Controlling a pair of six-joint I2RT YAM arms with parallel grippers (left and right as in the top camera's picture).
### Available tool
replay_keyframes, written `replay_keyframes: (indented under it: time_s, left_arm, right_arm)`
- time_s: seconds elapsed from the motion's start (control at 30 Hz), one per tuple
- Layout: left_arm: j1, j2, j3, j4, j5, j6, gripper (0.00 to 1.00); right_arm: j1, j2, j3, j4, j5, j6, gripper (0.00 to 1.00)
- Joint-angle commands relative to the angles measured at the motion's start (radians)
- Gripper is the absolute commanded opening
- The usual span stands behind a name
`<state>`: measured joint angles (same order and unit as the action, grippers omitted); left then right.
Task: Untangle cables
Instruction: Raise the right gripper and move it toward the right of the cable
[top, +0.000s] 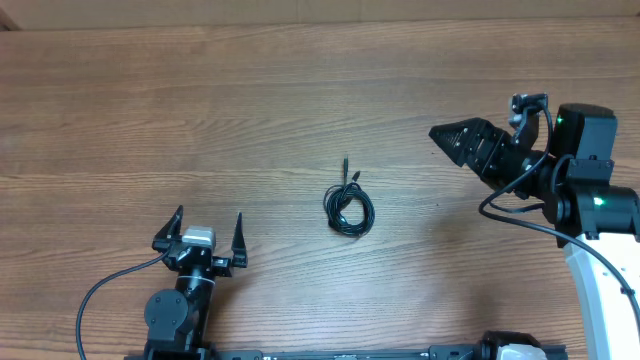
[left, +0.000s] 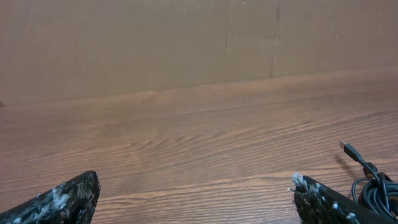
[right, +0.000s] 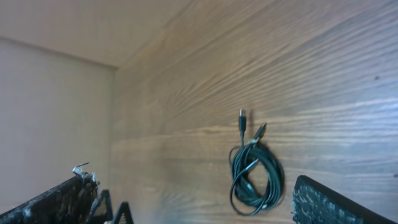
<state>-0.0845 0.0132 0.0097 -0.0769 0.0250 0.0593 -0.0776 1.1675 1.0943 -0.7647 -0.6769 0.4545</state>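
black cables (top: 347, 208) coiled on table (top: 150, 100), left pincer (top: 209, 225), right pincer (top: 445, 137) spread wide

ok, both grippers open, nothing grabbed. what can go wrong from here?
1. The cables lie as one tight coil; the left gripper or the right gripper may pinch several strands and lift the whole bundle, probably tightening it.
2. The plug ends stick out of the coil and could snag a loop when pulled.
3. The cords lie flat on the table; a finger may scrape the wood or miss.
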Motion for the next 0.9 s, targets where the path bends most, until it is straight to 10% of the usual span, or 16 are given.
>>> replay_keyframes:
  time_s: [0.0, 0.87]
  left_arm:
    - [0.004, -0.009, -0.005, -0.001, 0.001, 0.016, 0.99]
    - [0.006, -0.009, -0.005, 0.011, -0.137, 0.177, 1.00]
  right_arm:
    - [0.005, 0.020, 0.024, 0.010, 0.109, 0.021, 1.00]
    - [0.209, 0.186, 0.024, -0.169, 0.265, 0.013, 0.89]
